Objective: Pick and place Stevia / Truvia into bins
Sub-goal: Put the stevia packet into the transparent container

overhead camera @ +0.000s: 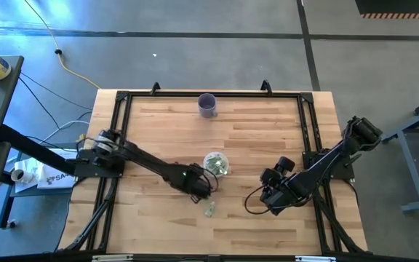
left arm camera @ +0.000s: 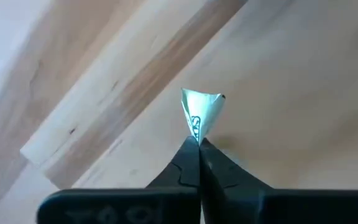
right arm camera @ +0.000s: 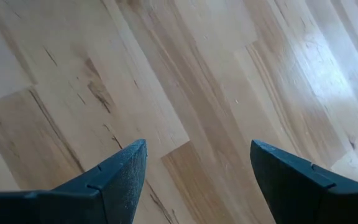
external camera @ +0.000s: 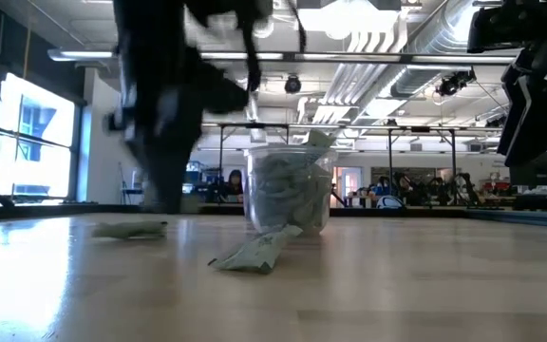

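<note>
The left claw (left arm camera: 197, 144) is pinched tight on one sachet (left arm camera: 201, 112). In the left wrist view the little green and white paper sticks up past the closed tips, bent into a cone shape. In the high view this claw (overhead camera: 201, 191) sits near the middle of the frame, just below and left of the clear cup (overhead camera: 217, 163).

The cup is already stuffed with sachets. In the low view it stands in the middle of the frame (external camera: 288, 190), and the paper packs fill it up to the rim.

One more sachet lies on the table (overhead camera: 268, 131). It (external camera: 254, 255) rests in front of the cup, well clear of it. The high view shows only one pale spot (overhead camera: 210, 211) below the left claw.

A sachet looks very light, thin and soft. It folds easily, so a pinch on an edge or corner should do. It may slip or flutter when let go.

The right claw (right arm camera: 197, 171) is wide apart and holds nothing. It waits at the lower right of the high view (overhead camera: 271, 195).

A purple cup (overhead camera: 207, 105) stands at the top middle.

In the low view the left arm is a dark blur, so its claw is hard to see there.
</note>
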Robot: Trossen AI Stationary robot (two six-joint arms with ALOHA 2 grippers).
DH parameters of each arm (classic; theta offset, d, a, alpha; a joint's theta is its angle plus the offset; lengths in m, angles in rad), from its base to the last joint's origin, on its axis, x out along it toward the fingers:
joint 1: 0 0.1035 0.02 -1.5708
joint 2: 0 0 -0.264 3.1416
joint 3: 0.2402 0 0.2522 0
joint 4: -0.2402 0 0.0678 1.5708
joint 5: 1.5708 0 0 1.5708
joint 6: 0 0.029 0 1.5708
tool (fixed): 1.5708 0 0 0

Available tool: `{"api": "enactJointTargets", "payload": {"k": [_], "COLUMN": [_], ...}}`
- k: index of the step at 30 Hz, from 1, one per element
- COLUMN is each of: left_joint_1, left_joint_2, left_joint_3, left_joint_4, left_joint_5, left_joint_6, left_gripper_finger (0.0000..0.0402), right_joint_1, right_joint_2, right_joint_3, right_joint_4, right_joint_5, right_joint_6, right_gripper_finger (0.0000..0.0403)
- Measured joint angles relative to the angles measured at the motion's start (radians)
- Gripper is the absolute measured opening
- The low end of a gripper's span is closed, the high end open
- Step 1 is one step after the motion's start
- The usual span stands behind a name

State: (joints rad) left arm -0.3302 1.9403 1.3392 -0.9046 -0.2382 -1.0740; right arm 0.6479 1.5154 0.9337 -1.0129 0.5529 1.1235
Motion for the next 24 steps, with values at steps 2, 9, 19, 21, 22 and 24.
{"api": "enactJointTargets", "payload": {"k": [2,9,19,21,22,24], "left_joint_1": [0.009,0.042,0.244,0.253,0.253,0.251], "left_joint_2": [-0.088,-0.3,-0.176,-0.13,-0.111,-0.086], "left_joint_3": [0.015,0.044,0.044,0.042,0.042,0.042], "left_joint_4": [0.0,0.111,0.491,0.431,0.42,0.393], "left_joint_5": [0.002,-0.084,0.025,0.043,0.076,0.13], "left_joint_6": [-0.003,0.037,0.268,0.267,0.266,0.26], "left_gripper_finger": [0.0037,0.0022,0.0022,0.0035,0.0049,0.0086], "right_joint_1": [0.0,0.0,-0.004,-0.004,-0.003,0.0], "right_joint_2": [0.0,0.0,0.0,0.0,0.0,0.0], "right_joint_3": [0.0,0.0,0.0,0.0,0.0,0.0], "right_joint_4": [-0.003,-0.018,-0.023,-0.021,-0.02,-0.014], "right_joint_5": [0.001,0.033,0.037,0.026,0.025,0.021], "right_joint_6": [0.001,0.002,0.044,0.065,0.071,0.076], "right_gripper_finger": [0.0277,0.0277,0.0277,0.0277,0.0277,0.0277]}}
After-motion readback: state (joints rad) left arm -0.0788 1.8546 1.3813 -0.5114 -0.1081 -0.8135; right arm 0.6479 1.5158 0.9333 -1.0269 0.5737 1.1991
